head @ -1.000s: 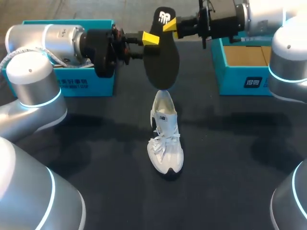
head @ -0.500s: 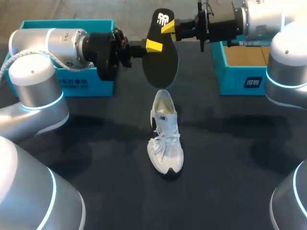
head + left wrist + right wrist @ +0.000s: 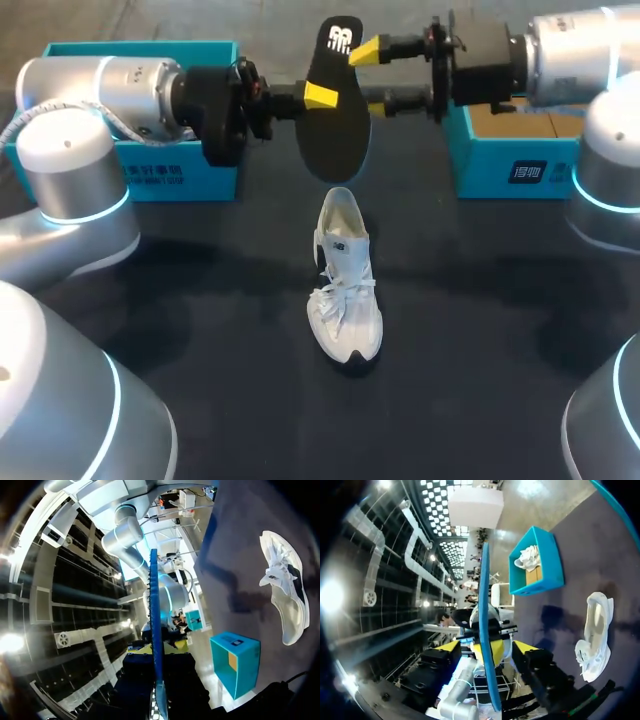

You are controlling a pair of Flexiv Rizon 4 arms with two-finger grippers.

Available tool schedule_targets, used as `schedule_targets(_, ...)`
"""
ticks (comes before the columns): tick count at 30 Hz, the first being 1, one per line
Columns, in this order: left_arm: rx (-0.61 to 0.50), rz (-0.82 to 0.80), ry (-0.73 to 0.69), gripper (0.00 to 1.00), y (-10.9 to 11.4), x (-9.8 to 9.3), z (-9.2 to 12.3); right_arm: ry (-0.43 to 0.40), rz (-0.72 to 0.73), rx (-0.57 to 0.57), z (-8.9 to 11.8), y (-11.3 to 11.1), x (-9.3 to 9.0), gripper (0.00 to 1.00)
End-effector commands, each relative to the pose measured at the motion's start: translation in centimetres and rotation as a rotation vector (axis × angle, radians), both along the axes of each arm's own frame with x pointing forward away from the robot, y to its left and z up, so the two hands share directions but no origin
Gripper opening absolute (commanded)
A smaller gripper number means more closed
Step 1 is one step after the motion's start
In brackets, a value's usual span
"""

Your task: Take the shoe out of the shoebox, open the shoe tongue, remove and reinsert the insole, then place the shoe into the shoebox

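The black insole (image 3: 335, 130) hangs flat in the air above the heel of the white shoe (image 3: 345, 290), which lies on the black table. My left gripper (image 3: 318, 95) comes in from the left and is shut on the insole's edge. My right gripper (image 3: 368, 75) stands open on the insole's other side, its fingers spread apart and off it. In the left wrist view the insole (image 3: 154, 605) shows edge-on between my left gripper's (image 3: 156, 680) fingers, with the shoe (image 3: 285, 590) off to the side. In the right wrist view my right gripper (image 3: 487, 649) is open around the insole (image 3: 484, 590).
A teal shoebox (image 3: 140, 50) stands at the back left behind my left arm, with something white inside it (image 3: 530, 557). A second teal box (image 3: 505, 155) with a brown cardboard inside stands at the back right under my right arm.
My left gripper closed on the insole. My right gripper then let go of the insole, opened wide and drew back a little to the right. The shoe has not moved.
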State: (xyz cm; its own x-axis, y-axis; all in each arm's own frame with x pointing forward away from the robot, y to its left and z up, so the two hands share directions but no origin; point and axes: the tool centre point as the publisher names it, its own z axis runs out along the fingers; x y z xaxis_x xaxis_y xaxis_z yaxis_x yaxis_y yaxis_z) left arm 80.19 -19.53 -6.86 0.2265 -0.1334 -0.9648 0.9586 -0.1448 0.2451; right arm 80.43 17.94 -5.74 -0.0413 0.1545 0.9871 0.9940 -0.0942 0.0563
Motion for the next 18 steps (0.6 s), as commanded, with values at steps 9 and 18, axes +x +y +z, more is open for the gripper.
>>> schedule_targets(9,-0.001,0.005,0.007,0.0,-0.3,0.3,0.2,-0.066,-0.015,0.008,0.3,-5.2,-5.5,1.0)
schedule_targets(18,-0.013,0.01,0.01,0.0,-0.6,0.4,0.5,-0.071,-0.009,0.027,0.3,-6.2,-6.9,1.0)
